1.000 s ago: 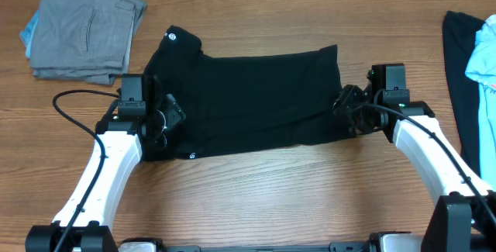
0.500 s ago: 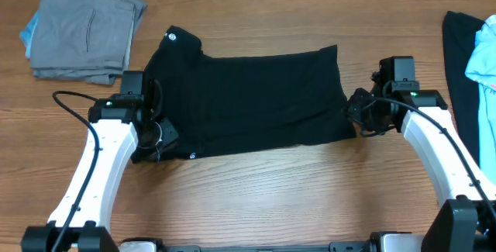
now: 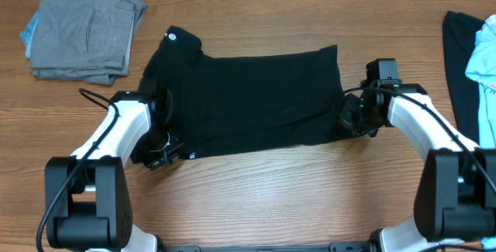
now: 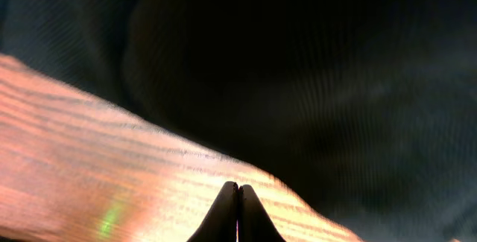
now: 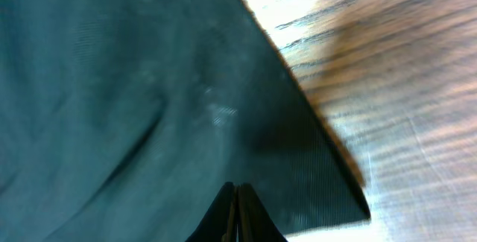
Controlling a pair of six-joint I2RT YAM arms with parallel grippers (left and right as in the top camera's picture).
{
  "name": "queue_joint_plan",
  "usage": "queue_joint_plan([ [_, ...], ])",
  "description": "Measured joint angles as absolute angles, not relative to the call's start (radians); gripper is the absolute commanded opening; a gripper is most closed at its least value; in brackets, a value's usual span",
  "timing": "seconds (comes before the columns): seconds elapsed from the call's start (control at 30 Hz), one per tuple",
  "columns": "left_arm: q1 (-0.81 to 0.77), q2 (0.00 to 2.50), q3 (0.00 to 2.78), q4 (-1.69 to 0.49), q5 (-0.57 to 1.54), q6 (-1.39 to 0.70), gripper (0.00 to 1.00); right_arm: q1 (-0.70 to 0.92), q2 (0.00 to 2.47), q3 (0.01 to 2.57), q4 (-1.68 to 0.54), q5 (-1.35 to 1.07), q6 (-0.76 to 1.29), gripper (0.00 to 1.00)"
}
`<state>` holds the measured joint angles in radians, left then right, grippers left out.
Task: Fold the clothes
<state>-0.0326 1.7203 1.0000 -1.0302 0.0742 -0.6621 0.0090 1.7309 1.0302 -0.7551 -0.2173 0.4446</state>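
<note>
The clothes in work are a black shirt (image 3: 248, 101) lying flat in a wide rectangle mid-table, a round white logo (image 3: 171, 36) at its far left corner. My left gripper (image 3: 161, 157) sits at the shirt's near left corner. In the left wrist view its tips (image 4: 238, 188) are shut together over bare wood, the black fabric (image 4: 298, 71) just beyond them. My right gripper (image 3: 348, 119) is at the shirt's near right corner. Its tips (image 5: 235, 188) are shut together above the cloth (image 5: 134, 86); no fold shows between them.
A folded grey pile (image 3: 85, 27) with a light blue piece (image 3: 29, 31) under it lies at the far left. A black garment (image 3: 461, 74) and a light blue one (image 3: 484, 58) lie at the right edge. Bare wooden table (image 3: 271, 190) shows in front.
Both grippers have gone from open to shut. The left one slid from the shirt's left edge toward its near left corner; the right one shifted out, then back to the right corner.
</note>
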Motion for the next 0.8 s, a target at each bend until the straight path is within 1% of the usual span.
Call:
queue_joint_plan([
  [0.2,-0.033,1.744,1.000,-0.990,0.062,-0.674,0.04,0.009,1.810,1.030,-0.725,-0.218,0.444,0.04],
  [0.37,-0.031,1.744,1.000,-0.981,0.043,-0.678,0.04,0.007,1.811,1.032,-0.731,-0.208,0.471,0.04],
  [0.53,-0.010,1.744,1.000,-0.969,0.040,-0.677,0.04,-0.007,1.811,1.034,-0.772,-0.202,0.518,0.04],
  [0.8,0.011,1.744,1.000,-0.957,0.041,-0.672,0.04,-0.092,1.811,1.036,-0.886,-0.206,0.557,0.04],
])
